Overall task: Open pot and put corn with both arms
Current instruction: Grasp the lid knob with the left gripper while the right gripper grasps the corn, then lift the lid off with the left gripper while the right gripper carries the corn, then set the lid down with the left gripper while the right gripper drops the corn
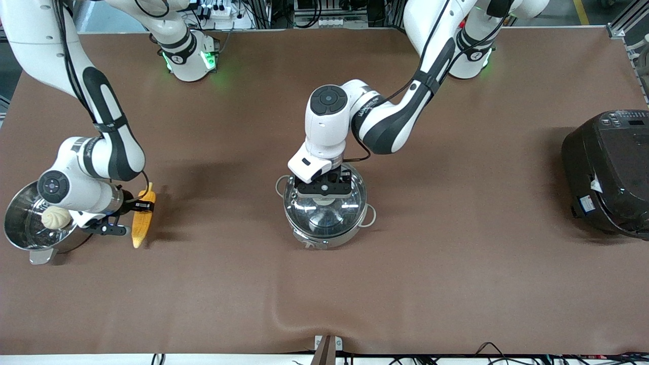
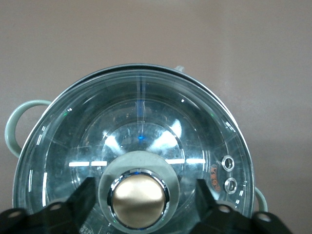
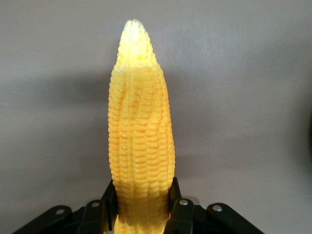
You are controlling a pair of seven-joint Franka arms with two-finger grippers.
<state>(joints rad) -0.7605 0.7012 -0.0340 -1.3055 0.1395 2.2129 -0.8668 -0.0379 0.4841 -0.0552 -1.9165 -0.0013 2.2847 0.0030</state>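
Observation:
The steel pot (image 1: 324, 237) stands mid-table with its glass lid (image 1: 332, 215) on. My left gripper (image 1: 324, 195) is low over the lid and open. In the left wrist view its black fingers (image 2: 85, 192) stand wide apart on either side of the copper knob (image 2: 139, 200), not touching it. The corn (image 1: 142, 223) is toward the right arm's end of the table. My right gripper (image 1: 143, 207) is shut on the corn's thick end, low at the table. In the right wrist view the cob (image 3: 139, 126) points away from the gripper (image 3: 143, 200).
A steel pot with a perforated insert (image 1: 20, 233) holding a white bun (image 1: 56, 217) sits beside the corn, partly under the right arm. A big black cooker (image 1: 608, 172) stands at the left arm's end. The pot's wire loop handles (image 1: 371, 215) stick out sideways.

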